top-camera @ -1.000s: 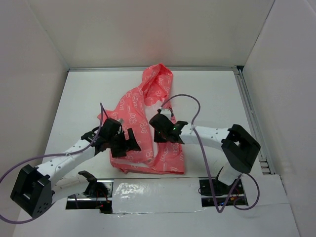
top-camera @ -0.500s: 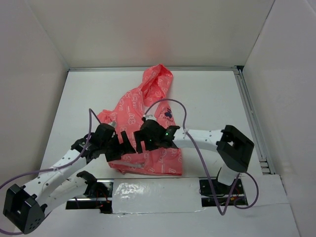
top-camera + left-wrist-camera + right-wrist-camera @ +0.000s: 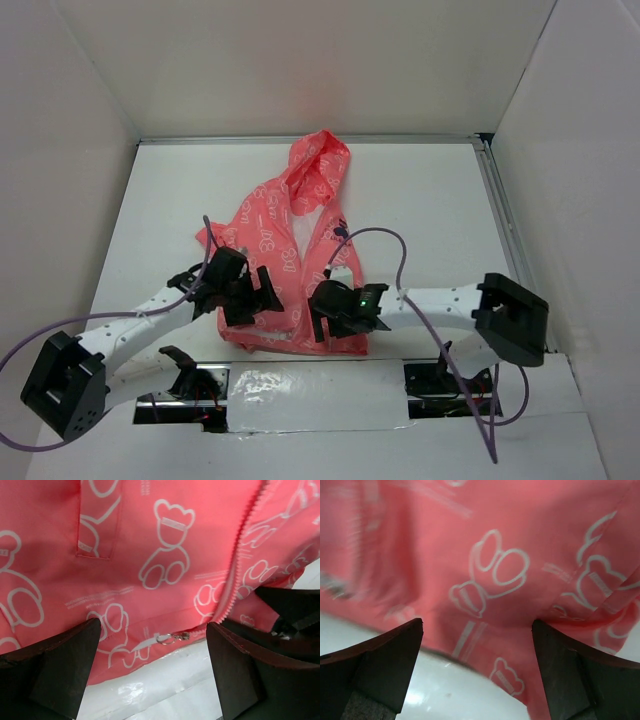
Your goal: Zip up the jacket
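The coral-pink jacket (image 3: pixel 270 235) with white bear print lies flat mid-table, hood (image 3: pixel 320 160) toward the far wall and a small dark emblem (image 3: pixel 340 232) on the chest. My left gripper (image 3: pixel 262 297) hovers open over the near hem. In its wrist view the jacket (image 3: pixel 165 540) fills the top, and the zipper teeth (image 3: pixel 240 555) run down to a silver ring pull (image 3: pixel 172 638) lying between the spread fingers of the left gripper (image 3: pixel 152 647). My right gripper (image 3: pixel 322 318) is open over the hem's right part. Its wrist view shows the right gripper (image 3: pixel 477 635) with jacket fabric (image 3: pixel 500 570) and some white table top beneath.
White walls enclose the table on three sides, and a metal rail (image 3: pixel 505 240) runs along the right. Glossy tape (image 3: pixel 300 390) covers the near edge between the arm bases. Purple cables (image 3: pixel 385 240) loop above both arms. The two grippers stand close together at the hem.
My right gripper has opened and moved from the jacket's middle down to the near hem. The left gripper stayed open and shifted slightly by the hem.
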{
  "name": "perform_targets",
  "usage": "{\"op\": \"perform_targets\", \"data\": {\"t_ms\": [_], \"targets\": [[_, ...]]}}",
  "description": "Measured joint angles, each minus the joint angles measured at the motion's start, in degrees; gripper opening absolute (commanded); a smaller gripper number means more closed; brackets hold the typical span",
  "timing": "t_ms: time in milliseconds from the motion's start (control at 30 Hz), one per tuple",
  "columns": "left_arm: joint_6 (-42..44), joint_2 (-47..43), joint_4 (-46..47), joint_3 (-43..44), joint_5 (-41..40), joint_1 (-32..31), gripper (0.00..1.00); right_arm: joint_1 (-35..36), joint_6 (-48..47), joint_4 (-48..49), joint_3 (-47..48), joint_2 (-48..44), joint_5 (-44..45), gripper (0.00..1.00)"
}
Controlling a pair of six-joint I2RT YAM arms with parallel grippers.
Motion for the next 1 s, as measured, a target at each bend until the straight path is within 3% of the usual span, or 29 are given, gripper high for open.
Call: {"op": "perform_targets", "data": {"t_ms": [33,67,133,167,233,367,600,700,733,800,833,1000], "targets": [[-0.02,1.03,0.17,-0.13,0.0,-0.02,0.99,-0.02,0.98,-1.18,0.66,2.56,1.38,0.92],[-0.09,1.84,0.44,-0.26,-0.02,-0.02,0.99,-0.11,1.92,-2.36,1.51,4.68,2.54,0.7],[-0.2,3.21,0.85,-0.44,-0.31,-0.02,0.99,-0.55,4.37,-4.98,4.74,7.78,5.38,0.44],[-0.26,3.72,1.16,-0.52,-0.55,-0.02,0.99,-1.16,5.79,-6.08,5.86,8.87,6.58,0.16],[-0.63,4.7,1.55,-0.57,-1.07,-0.02,0.99,-4.11,9.88,-8.63,6.36,9.46,9.07,0.0],[-2.25,7.65,2.12,-0.48,-2.47,0.0,0.99,-8.39,13.49,-10.69,4.46,6.27,11.76,0.0],[-3.41,9.25,1.99,0.42,-2.6,0.68,0.99,-19.93,14.25,-13.25,-5.92,-15.87,14.93,0.0],[-3.48,8.96,1.68,0.42,-2.4,1.18,0.99,-22.75,11.3,-13.2,-7.78,-19.58,14.51,0.2],[-3.48,8.74,1.51,0.42,-2.49,1.36,0.99,-22.95,10.4,-13.11,-8.04,-19.74,14.36,0.4],[-3.28,8.09,0.92,0.39,-2.93,1.64,0.99,-22.93,8.04,-12.98,-8.33,-19.54,13.49,0.65],[-3.13,7.69,0.57,0.39,-3.06,1.77,0.99,-22.47,6.93,-12.68,-8.33,-19.34,13.14,0.71],[-1.27,4.33,-2.27,1.51,-3.32,0.83,0.99,-15.23,3.34,-12.0,-6.36,-18.18,12.9,0.76]]}}
